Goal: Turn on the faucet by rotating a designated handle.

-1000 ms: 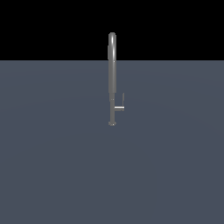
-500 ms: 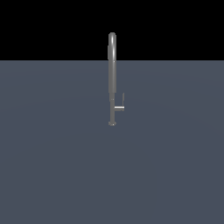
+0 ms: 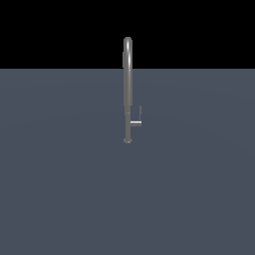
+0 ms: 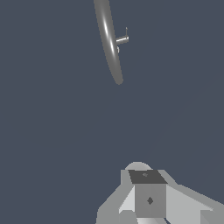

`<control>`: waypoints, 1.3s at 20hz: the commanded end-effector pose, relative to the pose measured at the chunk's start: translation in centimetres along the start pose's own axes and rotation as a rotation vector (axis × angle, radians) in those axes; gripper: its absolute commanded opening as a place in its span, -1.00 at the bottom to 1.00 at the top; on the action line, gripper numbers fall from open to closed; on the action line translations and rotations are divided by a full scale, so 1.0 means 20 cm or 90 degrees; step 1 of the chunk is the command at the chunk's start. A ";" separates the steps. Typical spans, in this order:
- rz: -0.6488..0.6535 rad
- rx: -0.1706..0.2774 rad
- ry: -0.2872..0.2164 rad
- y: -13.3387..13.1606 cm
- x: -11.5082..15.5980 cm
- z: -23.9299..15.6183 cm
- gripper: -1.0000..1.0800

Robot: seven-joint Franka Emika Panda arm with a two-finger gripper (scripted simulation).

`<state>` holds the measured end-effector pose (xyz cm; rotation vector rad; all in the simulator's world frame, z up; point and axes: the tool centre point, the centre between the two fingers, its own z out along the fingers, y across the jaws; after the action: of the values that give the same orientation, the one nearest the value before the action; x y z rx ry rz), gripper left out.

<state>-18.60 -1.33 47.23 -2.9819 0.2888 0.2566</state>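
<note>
Well apart: end effector (image 4: pixel 146 199) & faucet (image 3: pixel 127 89); handle (image 3: pixel 137 119) untouched.

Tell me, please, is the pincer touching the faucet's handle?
No, the handle juts free beside the faucet, with no pincer in the exterior view.

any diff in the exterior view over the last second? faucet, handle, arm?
No visible change. The faucet stands upright in the same spot, and the handle sticks out toward the exterior view's right with its blade pointing up, as before. The arm appears in none of the exterior pictures. In the wrist view the gripper is well short of the faucet, touching nothing.
</note>
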 end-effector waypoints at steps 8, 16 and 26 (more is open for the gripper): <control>0.083 0.084 -0.087 -0.03 0.29 0.06 -1.00; 0.155 0.158 -0.163 -0.03 0.53 0.14 -1.00; 0.248 0.256 -0.263 -0.01 0.83 0.28 -1.00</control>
<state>-4.12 -3.00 39.43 -2.4256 0.7415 0.7172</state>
